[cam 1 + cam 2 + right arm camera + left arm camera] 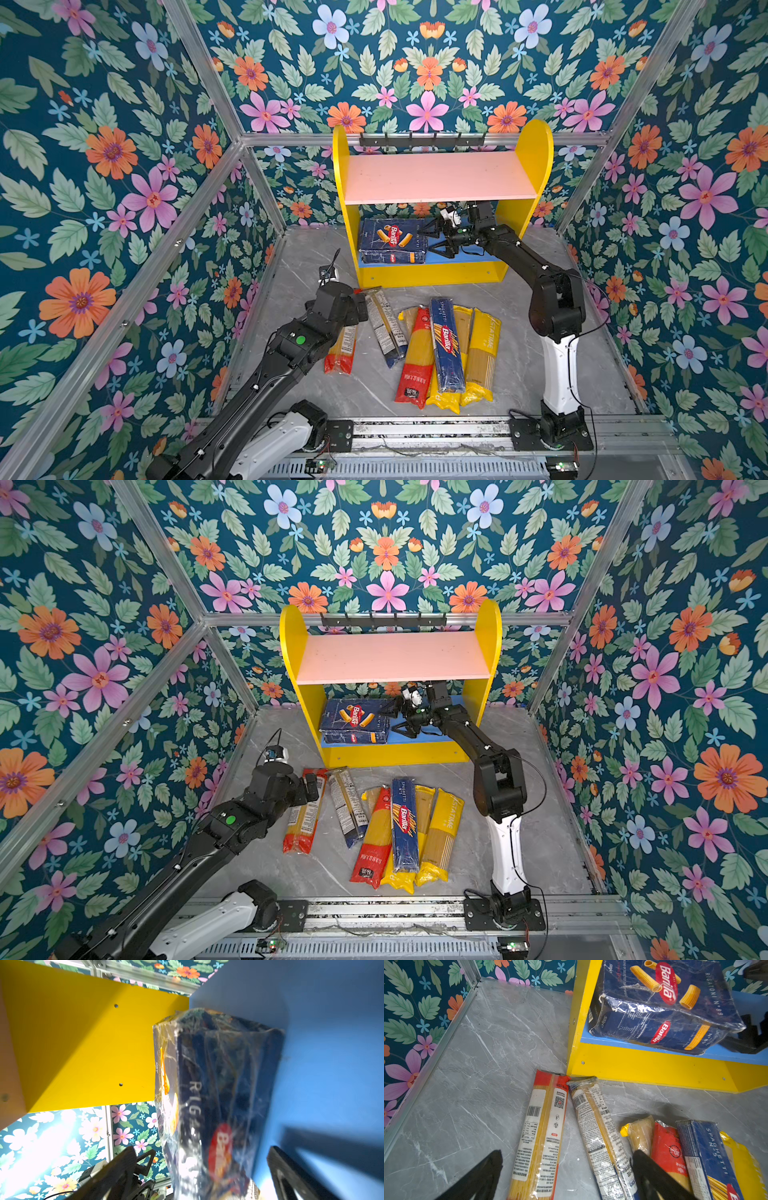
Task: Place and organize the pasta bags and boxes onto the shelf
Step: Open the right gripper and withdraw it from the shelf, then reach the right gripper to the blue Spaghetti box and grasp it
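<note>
The rigatoni box [392,241] lies flat on the blue lower board [465,259] of the shelf [432,276], at the 9 o'clock end. Its long side runs from 9 to 3 o'clock, with the picture facing up. The right gripper [435,239] is just beside the box's 3 o'clock end, under the pink board [436,176]. Its fingers are spread wide and hold nothing.

On the table [519,374], at 6 o'clock from the shelf, the spaghetti box [446,345] lies on yellow bags [484,353], pointing 12 to 6. The left gripper [566,1176] hangs over a red-ended bag [542,1136] and a clear bag [598,1132]. Its fingers are wide and empty.
</note>
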Robot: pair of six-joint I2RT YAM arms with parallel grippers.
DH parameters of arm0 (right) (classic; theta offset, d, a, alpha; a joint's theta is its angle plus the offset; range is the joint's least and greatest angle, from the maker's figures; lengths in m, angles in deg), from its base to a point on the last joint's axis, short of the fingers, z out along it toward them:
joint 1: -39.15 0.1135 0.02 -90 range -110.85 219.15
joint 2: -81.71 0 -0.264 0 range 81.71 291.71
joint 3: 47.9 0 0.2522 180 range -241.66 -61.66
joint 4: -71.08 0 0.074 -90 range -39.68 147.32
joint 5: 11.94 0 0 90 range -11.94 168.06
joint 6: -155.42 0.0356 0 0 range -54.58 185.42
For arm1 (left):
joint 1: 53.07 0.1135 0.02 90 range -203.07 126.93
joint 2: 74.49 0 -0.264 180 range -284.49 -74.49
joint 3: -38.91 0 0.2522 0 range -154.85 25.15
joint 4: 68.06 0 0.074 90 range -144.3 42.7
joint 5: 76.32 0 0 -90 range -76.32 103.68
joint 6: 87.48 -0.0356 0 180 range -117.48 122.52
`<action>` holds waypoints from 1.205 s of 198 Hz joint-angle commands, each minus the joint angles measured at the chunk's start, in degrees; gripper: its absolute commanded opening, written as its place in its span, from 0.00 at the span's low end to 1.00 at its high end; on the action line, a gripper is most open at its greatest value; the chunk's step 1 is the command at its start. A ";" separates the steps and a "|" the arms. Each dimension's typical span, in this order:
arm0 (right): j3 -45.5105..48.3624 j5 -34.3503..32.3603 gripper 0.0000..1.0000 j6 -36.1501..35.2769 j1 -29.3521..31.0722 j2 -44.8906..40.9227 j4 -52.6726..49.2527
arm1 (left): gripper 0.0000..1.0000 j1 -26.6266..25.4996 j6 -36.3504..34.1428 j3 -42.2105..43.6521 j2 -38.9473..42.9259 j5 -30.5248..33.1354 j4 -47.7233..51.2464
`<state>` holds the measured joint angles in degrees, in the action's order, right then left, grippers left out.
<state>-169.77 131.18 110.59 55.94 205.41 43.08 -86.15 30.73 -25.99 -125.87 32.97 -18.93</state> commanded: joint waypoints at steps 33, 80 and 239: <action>8.49 -2.66 0.99 -4.30 -0.71 -6.88 -3.97 | 1.00 0.03 -1.11 2.63 0.29 0.07 -3.98; 23.02 -8.23 0.99 -8.01 -0.20 -19.79 -6.01 | 1.00 0.03 -1.09 4.17 -1.84 -1.13 -5.40; 52.95 -51.55 0.99 -0.48 34.80 -53.69 -23.88 | 1.00 0.03 3.13 12.78 7.78 -9.19 -8.58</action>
<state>-119.28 86.55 104.82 87.59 153.39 20.85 -86.13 32.46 -13.86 -119.44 26.48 -26.66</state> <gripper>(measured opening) 0.991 0.996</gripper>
